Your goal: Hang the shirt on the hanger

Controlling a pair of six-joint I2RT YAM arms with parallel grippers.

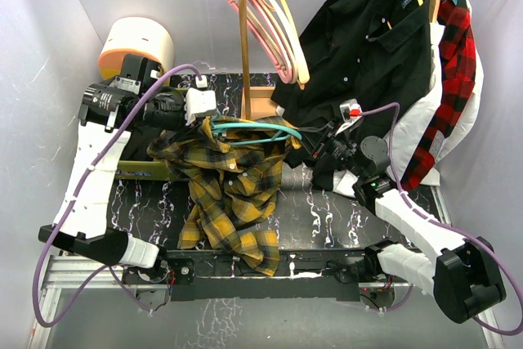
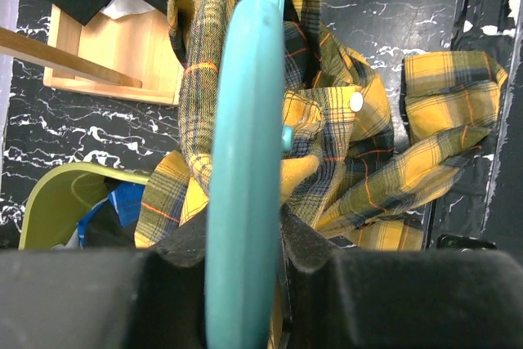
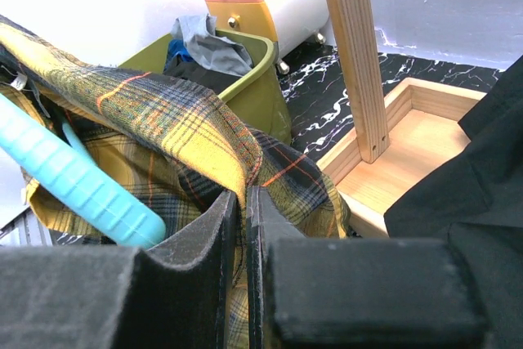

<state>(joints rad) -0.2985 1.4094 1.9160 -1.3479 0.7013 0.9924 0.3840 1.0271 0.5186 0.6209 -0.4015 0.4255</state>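
The yellow-and-black plaid shirt (image 1: 233,194) hangs in a bunch over the middle of the black marbled table (image 1: 327,210), held up at its top. The teal hanger (image 1: 260,130) runs sideways through the shirt's top, between the two grippers. My left gripper (image 1: 202,112) is shut on the hanger (image 2: 243,161), with shirt folds (image 2: 368,169) below it. My right gripper (image 1: 315,143) is shut on a fold of the shirt (image 3: 176,116) near its edge; the hanger's end (image 3: 78,177) lies just left of its fingers.
A wooden rack post (image 1: 243,38) stands on its tray base (image 3: 409,145) behind the shirt. A black shirt (image 1: 368,38), a red plaid shirt (image 1: 453,79) and pink hangers (image 1: 265,14) hang on the rail. An olive bin (image 3: 237,71) with clothes sits at the left.
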